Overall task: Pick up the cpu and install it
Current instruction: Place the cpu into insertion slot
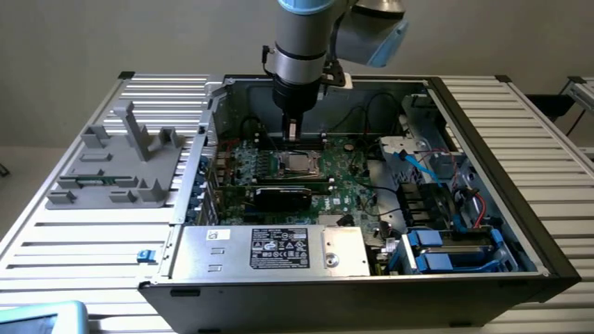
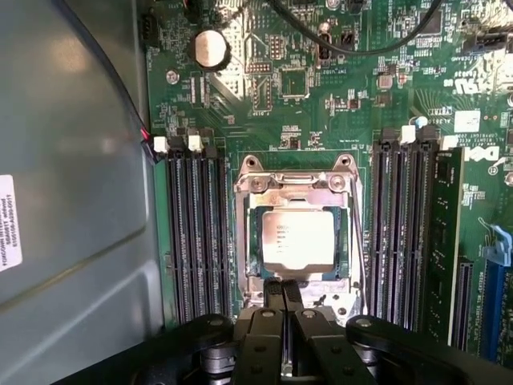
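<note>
**Exterior view's left.** A grey moulded fixture (image 1: 116, 163) stands on the slatted tabletop (image 1: 83, 247), well apart from the work area.

**Centre.** The open computer case (image 1: 325, 299) lies on the tabletop with its green motherboard (image 1: 357, 177) exposed. The cpu (image 1: 302, 165) lies flat within the metal-framed socket (image 2: 296, 183), silver top upward and edges square to the frame. Black memory slots (image 2: 192, 233) stand on both sides of the socket. The arm (image 1: 302, 42) reaches down into the case. Its jaws are closed together with nothing between them, and they are poised at the socket's edge just beside the cpu. Contact with chip or frame cannot be confirmed.

**Exterior view's right.** Drive bays with blue fittings (image 1: 436, 250) sit clear of the arm.

**Assessment.** Pick-up and placement are judged complete, since the chip rests in its seat and the jaws carry nothing. Whether the retaining frame is locked down cannot be told, so that point remains open.
</note>
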`<state>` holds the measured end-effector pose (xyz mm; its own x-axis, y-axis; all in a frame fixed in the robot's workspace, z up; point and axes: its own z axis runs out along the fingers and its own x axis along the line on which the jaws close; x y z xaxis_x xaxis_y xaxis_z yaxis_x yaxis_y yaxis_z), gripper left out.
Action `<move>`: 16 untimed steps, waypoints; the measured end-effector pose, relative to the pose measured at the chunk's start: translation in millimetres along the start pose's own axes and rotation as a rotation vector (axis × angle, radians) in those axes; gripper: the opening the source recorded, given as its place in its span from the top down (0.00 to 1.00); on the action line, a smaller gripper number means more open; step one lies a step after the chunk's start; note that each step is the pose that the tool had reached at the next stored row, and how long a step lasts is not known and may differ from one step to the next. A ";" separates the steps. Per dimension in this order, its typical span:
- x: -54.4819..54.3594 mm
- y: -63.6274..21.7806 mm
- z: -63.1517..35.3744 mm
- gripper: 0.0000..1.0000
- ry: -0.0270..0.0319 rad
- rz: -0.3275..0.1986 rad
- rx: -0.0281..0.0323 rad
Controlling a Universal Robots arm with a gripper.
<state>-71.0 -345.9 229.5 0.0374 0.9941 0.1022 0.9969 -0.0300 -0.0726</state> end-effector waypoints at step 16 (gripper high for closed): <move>-7.7 -8.0 19.9 0.88 -0.0125 0.005 -0.0067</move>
<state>-80.7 -351.2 209.5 0.0416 0.9951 0.0894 0.9972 -0.0357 -0.0664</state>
